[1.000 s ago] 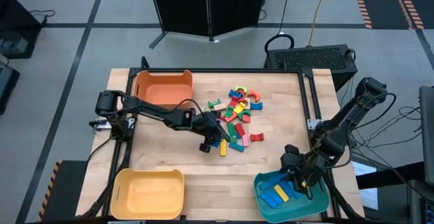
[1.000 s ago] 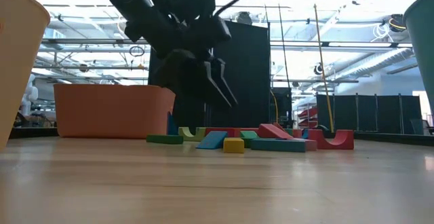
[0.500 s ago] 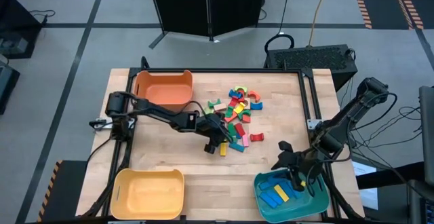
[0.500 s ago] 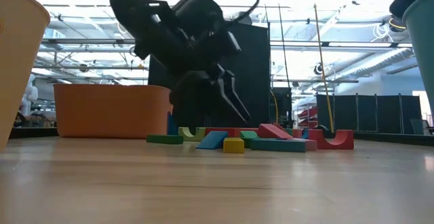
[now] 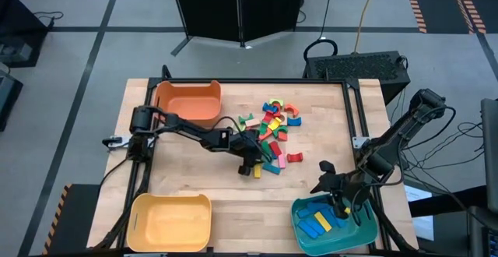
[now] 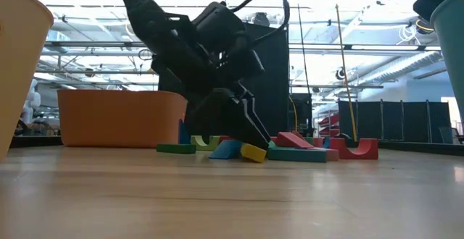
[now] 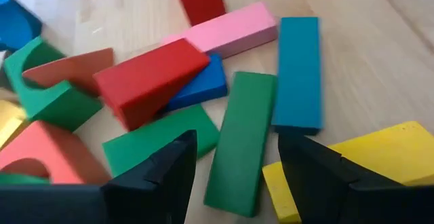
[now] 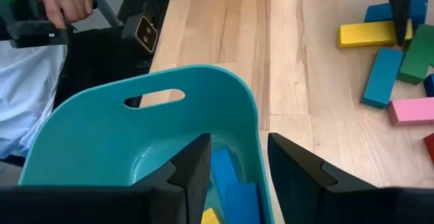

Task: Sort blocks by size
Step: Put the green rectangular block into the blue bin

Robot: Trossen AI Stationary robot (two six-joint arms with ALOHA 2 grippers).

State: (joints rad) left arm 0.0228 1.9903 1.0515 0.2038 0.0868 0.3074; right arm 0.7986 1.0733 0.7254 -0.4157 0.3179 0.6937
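Observation:
The blocks (image 5: 272, 132) lie in a loose pile on the table's middle: red, green, blue, yellow and pink bars, cubes and arches. My left gripper (image 5: 253, 163) is open and low at the pile's near-left edge. In the left wrist view its fingers stand on either side of a green bar (image 7: 241, 142), with a yellow bar (image 7: 380, 156) by one finger. The yellow bar's end (image 6: 254, 152) shows tilted in the low view. My right gripper (image 5: 320, 177) is open and empty, just above the far rim of the teal bin (image 5: 299, 210), which holds blue blocks and a yellow one. My left gripper comes slanting down from the table's left. The outer side of one open finger (image 7: 319, 176) lies against the yellow bar's far end. The bar sits tilted, one lower edge on the table (image 6: 250, 158). The finger hides the exact place of contact.
An orange bin (image 5: 187, 101) stands at the far left and a yellow bin (image 5: 171, 222) at the near left. Bare wood lies between the pile and the near bins. A person's hand (image 8: 64, 3) shows beyond the table in the right wrist view.
My left gripper has gone toward the table's right edge and down to the pile's edge. The yellow bar, which lay flat, is now tipped onto one edge. My right gripper has shifted a little from over the teal bin toward the table's left.

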